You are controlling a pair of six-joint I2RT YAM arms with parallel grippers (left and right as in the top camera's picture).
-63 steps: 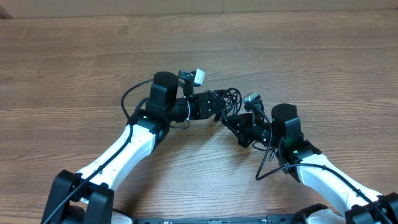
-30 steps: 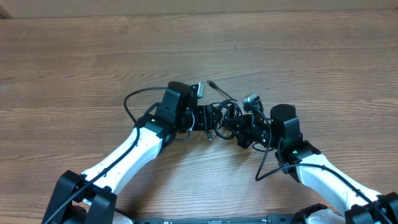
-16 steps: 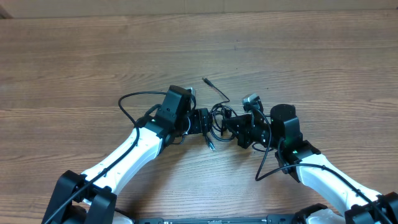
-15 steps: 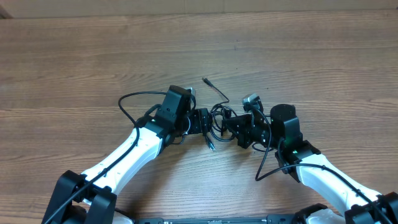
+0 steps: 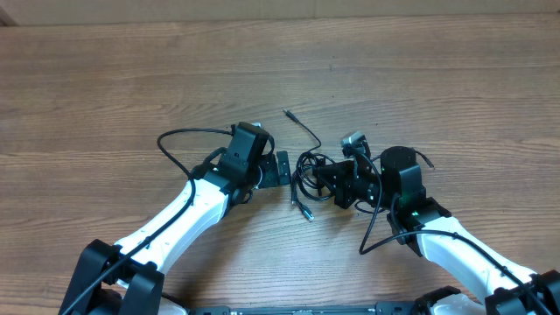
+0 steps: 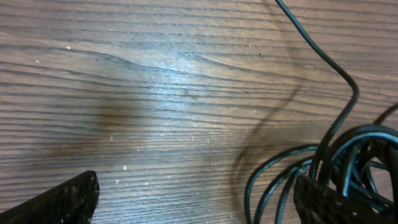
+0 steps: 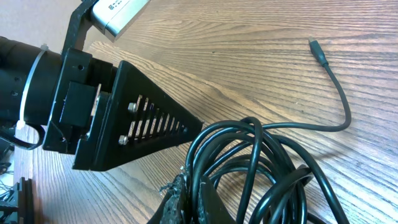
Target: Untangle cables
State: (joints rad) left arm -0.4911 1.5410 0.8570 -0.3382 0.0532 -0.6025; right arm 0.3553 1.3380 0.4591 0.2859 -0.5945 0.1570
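Observation:
The cables (image 5: 306, 164) lie bunched in a small black coil between the two grippers. One loose end runs up to a plug (image 5: 287, 113), another to a plug (image 5: 306, 213) below. My right gripper (image 5: 320, 177) is shut on a strand of the coil (image 7: 267, 158), its jaws (image 7: 200, 198) pinched together. My left gripper (image 5: 282, 168) is open just left of the coil. In the left wrist view its fingertips (image 6: 62, 199) stand wide apart with bare wood between them, and the cables (image 6: 348, 149) sit by the right finger. The plug end (image 7: 316, 48) rests on the wood.
The wooden table (image 5: 420, 70) stretches all round. The left arm's own thick black wire (image 5: 179, 138) loops out to its left. The left gripper's slotted finger (image 7: 146, 130) points at the coil in the right wrist view.
My left gripper has opened, let go of the cables and drawn back to the left. A plug end has dropped onto the table below the coil. The right gripper has stayed shut in place.

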